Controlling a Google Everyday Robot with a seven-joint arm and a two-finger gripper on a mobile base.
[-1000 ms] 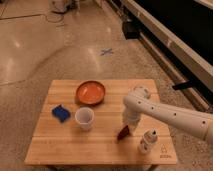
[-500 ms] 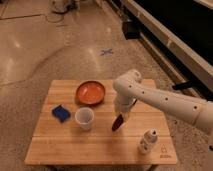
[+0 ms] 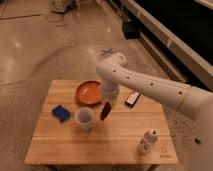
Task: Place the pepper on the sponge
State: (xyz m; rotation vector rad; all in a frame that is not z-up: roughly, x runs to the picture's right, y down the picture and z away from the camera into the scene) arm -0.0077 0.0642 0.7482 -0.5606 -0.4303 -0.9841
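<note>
The dark red pepper point(image 3: 105, 110) hangs tip-down above the wooden table point(image 3: 100, 142), just right of the white cup point(image 3: 84, 118). My gripper point(image 3: 108, 101) is shut on the pepper's upper end, below the white arm point(image 3: 150, 85) that reaches in from the right. The bright blue sponge point(image 3: 61, 112) lies flat on the table's left side, left of the cup and apart from the pepper.
An orange bowl point(image 3: 88, 91) sits at the back of the table behind the cup. A small white bottle point(image 3: 147, 141) stands near the front right. A white-topped block with dark edges lies at the back right, behind the arm.
The arm has swung left across the table, carrying the pepper from the right-centre to just beside the white cup. The pepper now hangs higher off the surface.
</note>
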